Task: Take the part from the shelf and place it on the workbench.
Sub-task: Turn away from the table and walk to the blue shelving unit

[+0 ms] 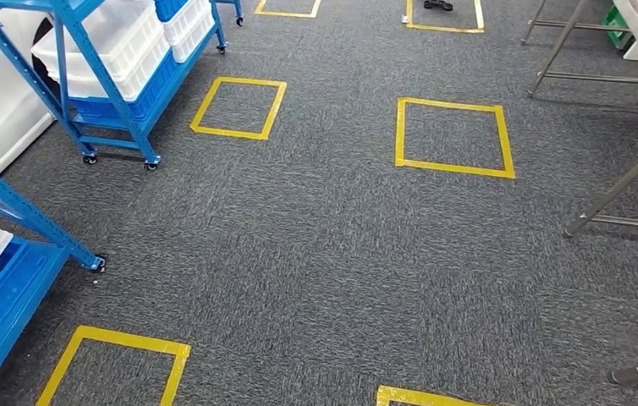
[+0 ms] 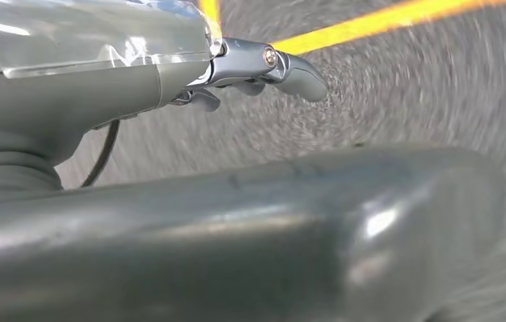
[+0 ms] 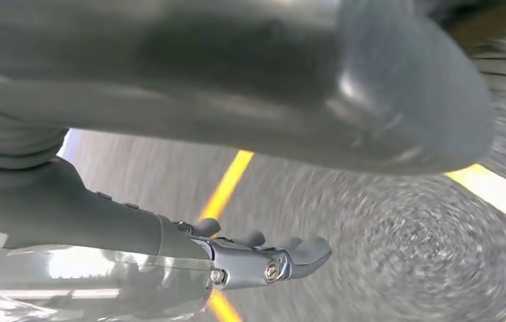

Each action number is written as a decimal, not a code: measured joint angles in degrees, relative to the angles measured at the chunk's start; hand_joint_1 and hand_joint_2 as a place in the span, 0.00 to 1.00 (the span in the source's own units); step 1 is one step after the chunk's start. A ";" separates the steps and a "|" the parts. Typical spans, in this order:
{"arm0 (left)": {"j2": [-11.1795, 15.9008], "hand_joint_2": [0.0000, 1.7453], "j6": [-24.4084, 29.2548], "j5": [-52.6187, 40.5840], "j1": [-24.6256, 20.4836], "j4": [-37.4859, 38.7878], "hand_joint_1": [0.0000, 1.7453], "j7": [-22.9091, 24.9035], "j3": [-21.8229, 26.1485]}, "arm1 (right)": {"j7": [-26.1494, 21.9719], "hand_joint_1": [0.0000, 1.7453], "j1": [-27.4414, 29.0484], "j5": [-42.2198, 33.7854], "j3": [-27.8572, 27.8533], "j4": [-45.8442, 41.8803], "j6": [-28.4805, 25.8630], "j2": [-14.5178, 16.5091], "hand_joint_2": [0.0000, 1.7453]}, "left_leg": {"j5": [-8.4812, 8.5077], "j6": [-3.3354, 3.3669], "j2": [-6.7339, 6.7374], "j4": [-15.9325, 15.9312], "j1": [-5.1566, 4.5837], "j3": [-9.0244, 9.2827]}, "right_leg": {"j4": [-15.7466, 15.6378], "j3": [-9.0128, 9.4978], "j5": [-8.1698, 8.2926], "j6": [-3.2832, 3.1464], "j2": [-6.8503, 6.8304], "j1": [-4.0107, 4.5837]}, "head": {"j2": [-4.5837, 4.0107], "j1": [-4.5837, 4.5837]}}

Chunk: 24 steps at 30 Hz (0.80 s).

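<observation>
Part: not located; likely in white bins (image 1: 121, 51) on blue shelf (image 1: 108, 127). Left robot hand (image 2: 264, 70) and right robot hand (image 3: 264, 258): fingers apart, holding nothing. Advice: turn toward shelf, stop square before reaching.

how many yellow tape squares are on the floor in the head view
6: two whole ones mid-floor, left and right; two cut off at the top edge; two at the bottom edge. More may lie out of frame.
</observation>
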 joint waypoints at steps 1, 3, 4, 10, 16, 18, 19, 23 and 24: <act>0.41 0.00 0.02 -2.00 0.10 0.04 0.00 0.43 -1.99 | 0.36 0.00 0.21 1.26 1.95 0.12 -0.25 -0.40 0.00 | -1.75 -0.17 1.76 3.13 0.05 -1.46 | -0.11 0.06 0.00 -0.27 -0.77 0.08 | 0.00 -0.03; 1.03 0.00 0.18 -4.00 0.14 0.14 0.00 0.91 -5.15 | 1.07 0.00 0.55 2.35 5.72 0.40 -0.77 -1.26 0.00 | -5.19 -0.53 3.63 10.81 0.27 -5.27 | -0.11 0.05 -0.14 -0.55 -2.43 0.31 | -0.01 -0.07; 1.31 0.00 0.27 -4.27 0.18 0.18 0.00 0.98 -6.19 | 1.44 0.00 0.64 2.50 7.57 0.54 -0.97 -1.66 0.00 | -5.77 -0.66 3.94 13.22 0.40 -6.46 | -0.09 0.07 -0.23 -0.59 -3.27 0.38 | -0.01 -0.06; 2.93 0.00 0.56 -5.07 0.13 0.26 0.00 0.44 -10.36 | 3.43 0.00 0.71 2.67 18.80 1.22 -0.79 -3.86 0.00 | 1.39 0.21 8.15 -1.99 0.00 1.51 | 0.11 0.99 -1.17 0.45 -6.92 0.70 | 0.00 0.00; 3.58 0.00 1.01 -1.01 -0.50 0.32 0.00 -1.99 -11.66 | 4.48 0.00 0.61 2.68 24.68 1.60 -0.95 -5.68 0.00 | 2.19 2.43 5.18 -3.85 0.11 2.32 | 4.62 -0.21 -4.71 2.08 -4.32 0.15 | 0.00 0.23; 3.63 0.00 1.09 -0.26 -1.39 0.32 0.00 -2.35 -11.58 | 4.67 0.00 0.76 2.70 25.81 1.80 -1.09 -6.25 0.00 | 2.31 2.79 3.86 -3.86 0.01 2.14 | 12.18 -4.20 -8.08 2.21 -1.91 0.07 | 0.00 0.33; 3.65 0.00 1.17 -0.23 -1.85 0.32 0.00 -2.43 -11.56 | 4.70 0.00 0.80 2.70 26.31 1.88 -1.22 -6.60 0.00 | 2.32 2.83 3.07 -3.82 -0.04 2.10 | 15.05 -5.88 -8.73 2.27 -1.58 0.06 | 0.00 0.35; 3.78 0.00 1.13 -1.43 -3.30 0.32 0.00 -2.43 -11.82 | 4.63 0.00 0.68 2.50 27.73 1.99 -1.84 -8.07 0.00 | 2.17 2.59 -0.11 -3.56 0.01 2.38 | 7.25 -3.47 -1.81 1.98 0.12 -0.02 | 0.00 0.37; 3.79 0.00 1.01 -1.61 -3.65 0.32 0.00 -2.43 -12.00 | 4.50 0.00 0.62 2.27 27.92 1.99 -2.00 -8.38 0.00 | 2.09 2.36 -0.78 -3.40 -0.01 2.29 | 3.81 -2.12 -0.24 1.85 1.24 -0.03 | 0.00 0.37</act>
